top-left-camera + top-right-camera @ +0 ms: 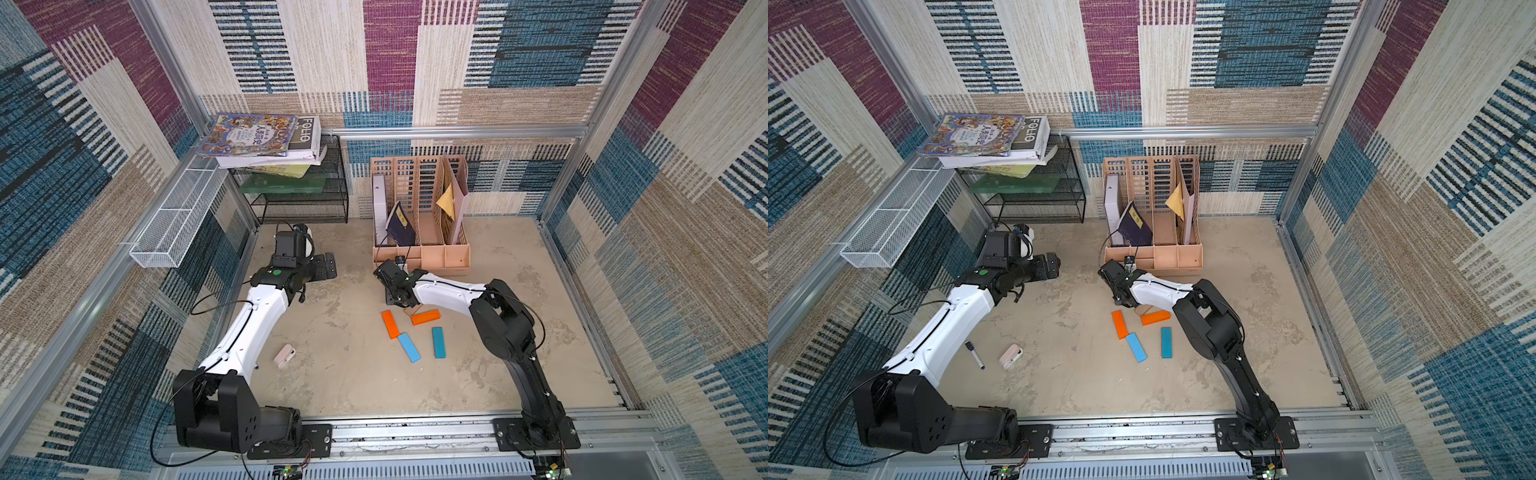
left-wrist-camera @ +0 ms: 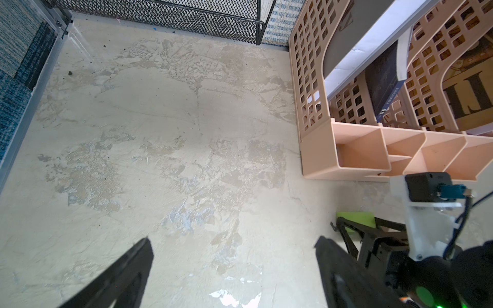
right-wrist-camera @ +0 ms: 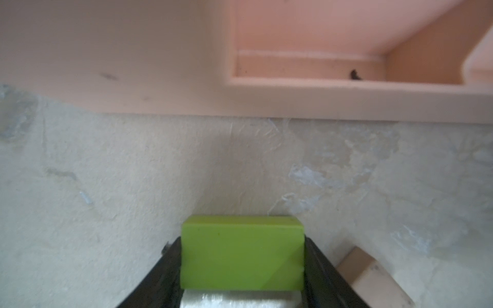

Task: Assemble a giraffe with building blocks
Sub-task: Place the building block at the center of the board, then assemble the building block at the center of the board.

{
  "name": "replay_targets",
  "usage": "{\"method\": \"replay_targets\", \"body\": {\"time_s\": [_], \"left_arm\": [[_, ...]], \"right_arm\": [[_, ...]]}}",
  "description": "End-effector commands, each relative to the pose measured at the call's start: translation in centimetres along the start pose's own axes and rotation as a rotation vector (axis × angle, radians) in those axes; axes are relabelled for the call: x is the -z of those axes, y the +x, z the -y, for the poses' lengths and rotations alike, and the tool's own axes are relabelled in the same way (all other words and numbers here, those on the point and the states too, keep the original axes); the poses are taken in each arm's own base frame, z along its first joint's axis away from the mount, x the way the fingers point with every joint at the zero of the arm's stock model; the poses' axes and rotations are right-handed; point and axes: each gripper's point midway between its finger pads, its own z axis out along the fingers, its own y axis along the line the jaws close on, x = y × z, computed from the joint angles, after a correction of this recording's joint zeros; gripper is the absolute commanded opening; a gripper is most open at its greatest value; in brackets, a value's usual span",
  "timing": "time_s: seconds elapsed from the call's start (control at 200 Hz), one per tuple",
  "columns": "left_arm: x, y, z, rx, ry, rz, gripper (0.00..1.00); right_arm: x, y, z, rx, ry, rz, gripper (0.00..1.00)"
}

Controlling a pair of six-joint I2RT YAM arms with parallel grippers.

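Jaws of the right gripper pinch a short, smooth lime-green block near the peach plastic file rack, by the back edge of the desk. The left gripper has its jaws wide apart.

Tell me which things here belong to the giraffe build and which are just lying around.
Job: lime green block, gripped by the right gripper; tan block; two orange blocks; two blue blocks.
Lying about: pinkish case; marker; file organizer; stack of books; black mesh rack; white wire basket.
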Motion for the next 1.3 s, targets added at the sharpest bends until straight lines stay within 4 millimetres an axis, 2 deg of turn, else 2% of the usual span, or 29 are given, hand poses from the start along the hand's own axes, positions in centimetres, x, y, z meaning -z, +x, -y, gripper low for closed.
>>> {"method": "replay_targets", "body": {"time_s": [0.0, 0.23, 0.496, 0.666, 0.696, 0.791, 0.801, 0.881, 0.986, 1.117, 1.157, 1.297], "left_arm": [[0.0, -0.2, 0.3, 0.005, 0.015, 0.004, 0.99], [-0.1, -0.2, 0.3, 0.003, 0.015, 0.001, 0.99], [-0.2, -0.2, 0.2, 0.003, 0.011, 0.0, 0.99], [-0.3, -0.1, 0.2, 0.001, 0.009, -0.003, 0.99], [-0.2, -0.1, 0.1, 0.0, 0.007, -0.001, 0.99], [-0.2, -0.1, 0.1, 0.0, 0.005, -0.003, 0.99], [-0.3, 0.0, 0.1, 0.0, 0.004, -0.004, 0.99], [-0.2, -0.1, 0.1, 0.0, 0.004, -0.001, 0.99], [-0.1, -0.1, 0.1, 0.0, 0.007, 0.002, 0.99], [0.1, -0.2, 0.2, 0.003, 0.012, 0.005, 0.99], [0.1, -0.2, 0.3, 0.003, 0.016, 0.006, 0.99], [0.2, -0.2, 0.4, 0.005, 0.02, 0.007, 0.99]], "right_arm": [[-1.0, 3.4, 2.5, 0.053, 0.101, -0.107, 0.58], [-0.7, 2.2, 2.6, 0.036, 0.083, -0.076, 0.6], [-0.7, 1.2, 2.6, 0.053, 0.061, -0.06, 0.69], [-0.3, 0.6, 1.8, 0.1, 0.029, -0.037, 0.87], [0.0, 0.3, 1.7, 0.107, 0.03, -0.026, 0.94], [1.6, -0.5, 1.5, 0.13, 0.037, 0.011, 0.96], [1.8, -0.5, 1.6, 0.131, 0.039, 0.015, 0.99], [3.8, -1.1, 1.6, 0.147, 0.055, 0.053, 0.96], [5.7, -0.4, 2.2, 0.137, 0.066, 0.059, 0.96], [6.1, 0.9, 3.0, 0.088, 0.041, 0.007, 0.96], [6.0, 1.2, 3.1, 0.073, 0.042, -0.003, 1.0], [5.7, 1.5, 3.4, 0.005, 0.028, -0.03, 0.95]]}}
